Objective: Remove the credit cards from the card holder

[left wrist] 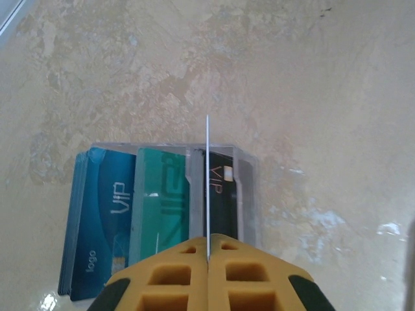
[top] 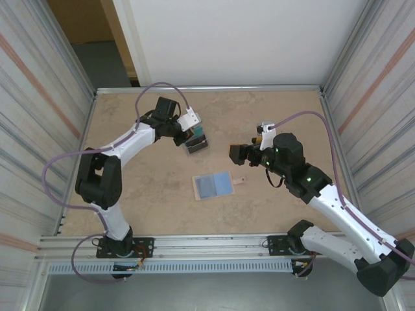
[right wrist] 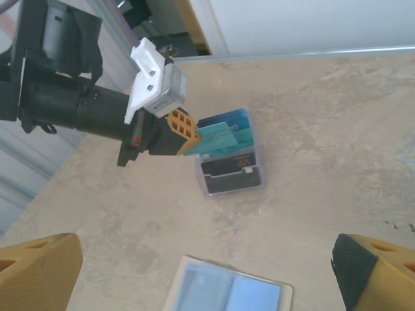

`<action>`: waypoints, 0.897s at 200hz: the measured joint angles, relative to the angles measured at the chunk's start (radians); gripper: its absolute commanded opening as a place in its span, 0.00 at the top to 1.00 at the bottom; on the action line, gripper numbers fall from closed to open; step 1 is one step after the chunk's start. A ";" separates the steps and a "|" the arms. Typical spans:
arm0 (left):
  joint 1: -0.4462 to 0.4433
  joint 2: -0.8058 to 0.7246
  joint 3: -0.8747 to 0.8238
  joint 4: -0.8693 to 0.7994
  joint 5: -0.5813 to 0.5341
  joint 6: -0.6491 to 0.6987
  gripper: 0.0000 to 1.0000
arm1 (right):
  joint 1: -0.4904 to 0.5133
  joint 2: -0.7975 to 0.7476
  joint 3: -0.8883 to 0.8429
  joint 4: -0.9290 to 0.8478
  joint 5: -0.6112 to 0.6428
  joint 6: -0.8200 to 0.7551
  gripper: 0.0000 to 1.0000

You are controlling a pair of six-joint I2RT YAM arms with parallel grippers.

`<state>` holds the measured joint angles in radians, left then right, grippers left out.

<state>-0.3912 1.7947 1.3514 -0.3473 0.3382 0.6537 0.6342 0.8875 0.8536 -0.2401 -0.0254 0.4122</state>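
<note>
On the mottled beige table (top: 130, 194), the small flat beige card holder (top: 214, 185) lies open, pale blue inside up, with nothing gripping it; whether cards remain in it I cannot tell. Beyond the holder and to its right, the right gripper (top: 245, 148) hangs with jaws spread wide and empty. Beyond the holder and slightly to its left sits a clear plastic box holding separate stacks of blue, teal and dark credit cards (left wrist: 104, 214), and just above that box the left gripper (right wrist: 185, 133) pinches one thin teal card (right wrist: 219, 134) by a short edge. Held so near its edge, the card could pivot or slip, and if let go from this height it may skid off the stacks or knock them askew. The blue, teal and dark faces each read "VIP"; the blue one also reads "logo".
</note>
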 measured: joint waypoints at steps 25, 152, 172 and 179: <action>0.018 0.048 0.010 0.039 0.000 0.006 1.00 | 0.000 0.000 -0.003 0.000 0.028 0.017 0.01; 0.039 0.141 0.090 0.042 0.028 0.032 1.00 | -0.001 0.000 -0.003 -0.048 0.111 0.052 0.01; 0.039 0.151 0.092 0.026 0.029 0.032 1.00 | -0.002 0.002 -0.003 -0.053 0.111 0.052 0.01; 0.039 0.155 0.093 0.021 0.030 0.032 1.00 | -0.003 0.002 -0.003 -0.053 0.110 0.052 0.01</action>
<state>-0.3527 1.9499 1.4445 -0.3260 0.3683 0.6853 0.6315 0.8898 0.8505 -0.2932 0.0849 0.4641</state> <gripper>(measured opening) 0.066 0.986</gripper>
